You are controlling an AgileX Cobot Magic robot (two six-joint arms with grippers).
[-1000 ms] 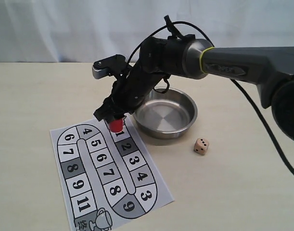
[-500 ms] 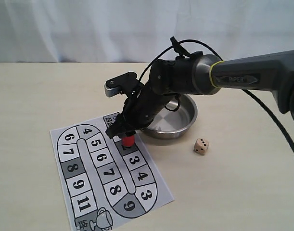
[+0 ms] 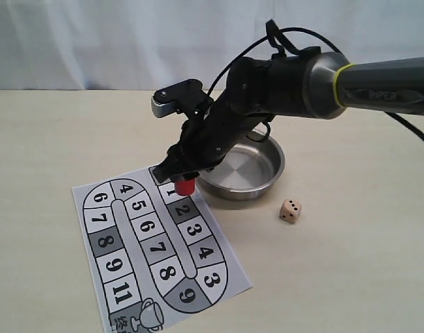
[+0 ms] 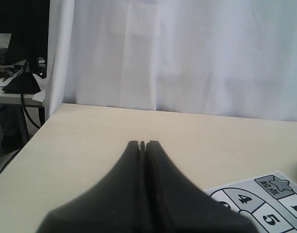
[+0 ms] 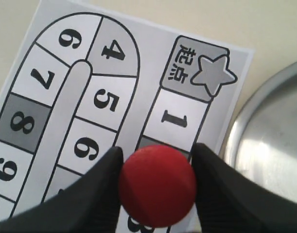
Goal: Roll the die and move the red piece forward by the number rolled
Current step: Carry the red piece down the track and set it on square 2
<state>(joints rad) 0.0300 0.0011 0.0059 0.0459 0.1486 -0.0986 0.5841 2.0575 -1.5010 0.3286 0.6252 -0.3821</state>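
The red piece point(image 3: 184, 186) point(image 5: 157, 184) was in the grip of the right claw point(image 3: 183, 180) point(image 5: 157, 158). The two dark fingers point(image 5: 102, 187) were closed against its opposite sides, spread only as far as the piece is wide. It sat at the start of the numbered track, at squares 1 and 2. The right wrist view showed square 1 uncovered just beside it and the darker square after it largely hidden. Whether its base touched the sheet could not be determined.

The game board point(image 3: 128, 257) was a printed paper sheet lying flat on the counter point(image 3: 350, 270). In the exterior view a steel bowl point(image 3: 276, 171) stood at 2 o'clock from the piece, its rim just beside the sheet's corner. The right arm reached in from 3 o'clock, passing above the bowl and hiding part of its rim. The die point(image 3: 290, 211) rested on the counter at 4 o'clock from the bowl, apart from it and off the board. Its top face showed three pips.

The left claw point(image 4: 143, 145) had its fingers pressed together with nothing between them, above bare counter near the board's edge.
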